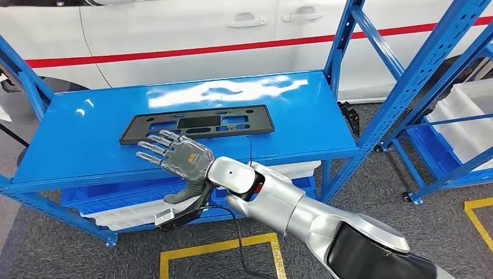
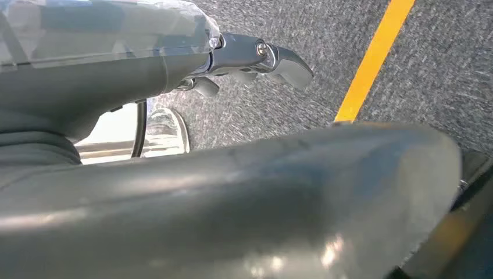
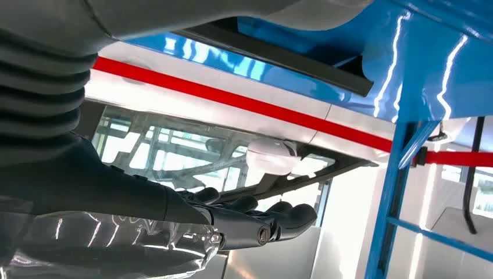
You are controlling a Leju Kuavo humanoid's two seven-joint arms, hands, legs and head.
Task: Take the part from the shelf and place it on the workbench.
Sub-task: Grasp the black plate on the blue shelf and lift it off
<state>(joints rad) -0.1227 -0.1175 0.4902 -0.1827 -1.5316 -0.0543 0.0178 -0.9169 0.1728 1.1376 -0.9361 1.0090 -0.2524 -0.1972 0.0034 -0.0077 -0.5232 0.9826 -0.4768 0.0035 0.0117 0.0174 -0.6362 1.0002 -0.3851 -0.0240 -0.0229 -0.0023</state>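
The black part (image 1: 197, 124) lay flat at centre frame on the blue shelf (image 1: 75, 145). The right hand (image 1: 177, 156) hovered at its near edge, fingers (image 1: 152, 146) released and spread. A good grasp would likely slide fingers under that near edge.

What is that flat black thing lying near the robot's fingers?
Find the blue shelf top in front of the white car. On it lies a long black plate-shaped part with cut-out slots, just beyond the open right robot hand; nothing else there is black.
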